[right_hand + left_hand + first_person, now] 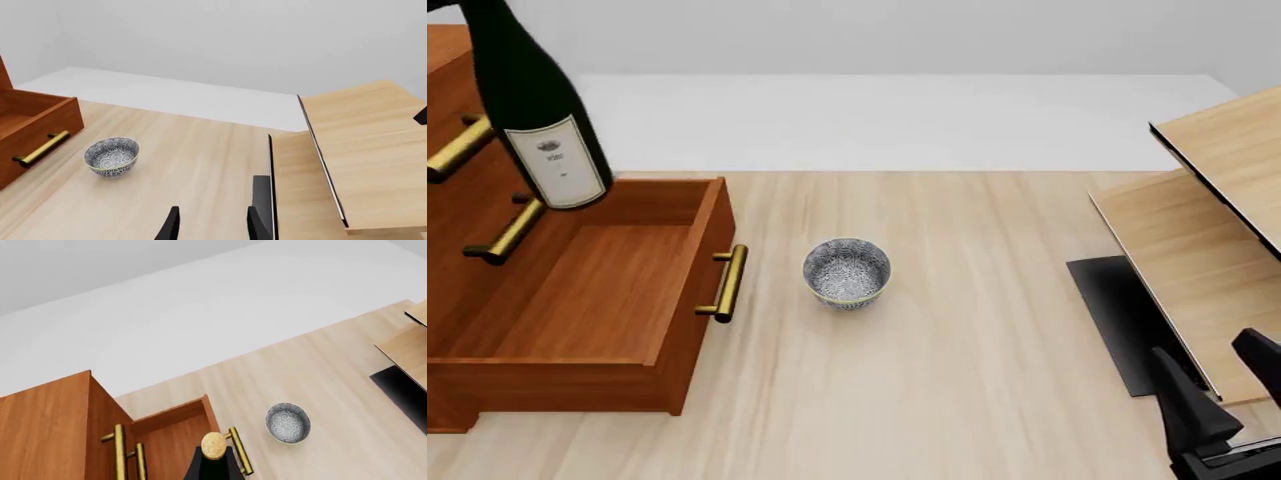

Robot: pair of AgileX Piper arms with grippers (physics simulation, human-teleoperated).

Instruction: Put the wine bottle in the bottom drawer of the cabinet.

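1. Two dark fingertips of your right gripper (210, 224) show in the right wrist view, parted with only bare table (961, 380) between them; the gripper idles at about 5 o'clock in the front view, beside the pale shelf unit (1214, 210). Risk here is low, unless you swing this arm across the work area.
2. Next out, at the table's centre, sits the speckled bowl (846, 272), just beside the brass handle (729, 283) of the bottom drawer (574, 300). A bottle that slips outward over the front panel would probably strike it.
3. At 9 o'clock the bottom drawer stands pulled out, its floor bare. Its length looks adequate only if you lay the bottle down; lowered upright, it would likely block closing.
4. At 10 to 11 o'clock the wine bottle (534, 110) hangs in the air, tilted, base over the drawer's rear part and near the upper handles (457, 150) of the cabinet (443, 60). Descending there may knock glass against brass.
5. Your left gripper: the left wrist view shows the bottle's foil top (213, 445) between dark shapes, so it presumably holds the neck, but the fingers are not clearly visible and their closure cannot be confirmed. A neck hold lets the bottle swing.
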